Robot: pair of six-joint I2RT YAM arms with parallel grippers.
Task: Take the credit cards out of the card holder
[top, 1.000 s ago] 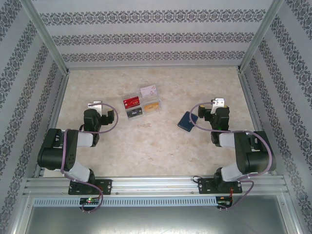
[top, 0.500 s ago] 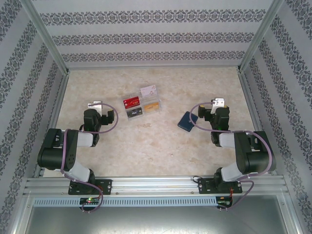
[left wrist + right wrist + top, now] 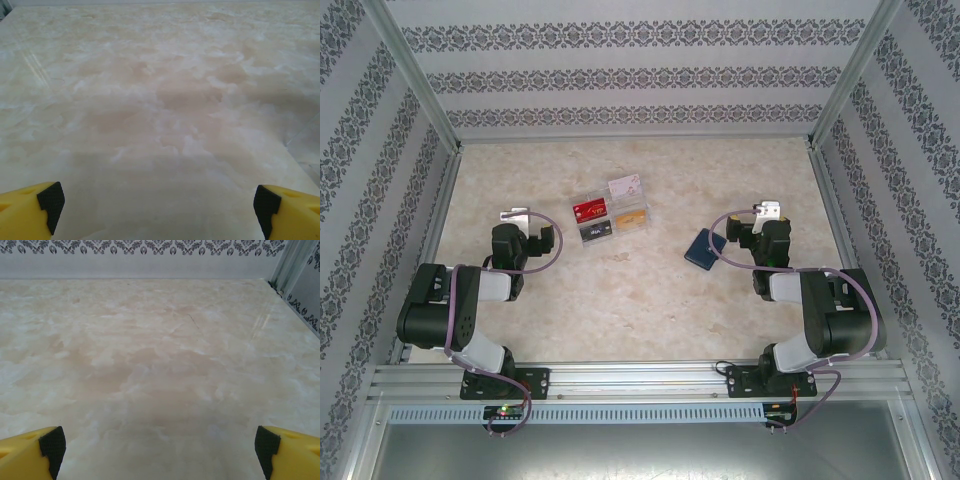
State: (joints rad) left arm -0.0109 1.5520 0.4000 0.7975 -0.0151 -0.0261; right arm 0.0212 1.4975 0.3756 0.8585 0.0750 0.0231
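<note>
1. On the marbled beige surface (image 3: 620, 310), a little left of centre, the credit cards lie flat in a tight two-by-two block turned slightly off square. The red card (image 3: 590, 209) and the white-pinkish card (image 3: 627, 186) form the far row. The black card (image 3: 595, 231) and the orange-gold card (image 3: 632, 219) form the near row. Printing shows on the faces, but apart from "VIP" on the red card it is too small for me to read.
2. The card holder (image 3: 704, 249) is a dark navy rectangle lying flat to the right of the block, apart from it and nearer my bases. It looks closed from above.
3. My left arm is folded, elbow back by its base and forearm reaching forward. My left tool (image 3: 513, 215) sits low at the left of the surface, released and empty. In the left wrist view its yellow fingertips (image 3: 30, 210) stand at the bottom corners with bare surface between them.
4. My right arm mirrors that pose. My right tool (image 3: 767, 210) is spread wide, grasping nothing, and the right wrist view looks over bare surface toward the patterned back wall (image 3: 150, 255).
5. The card block lies near my left tool, on its right, not touching it. The card holder lies just beside my right wrist, on its left and behind the fingertips. I cannot tell whether the cable loop there touches it.
</note>
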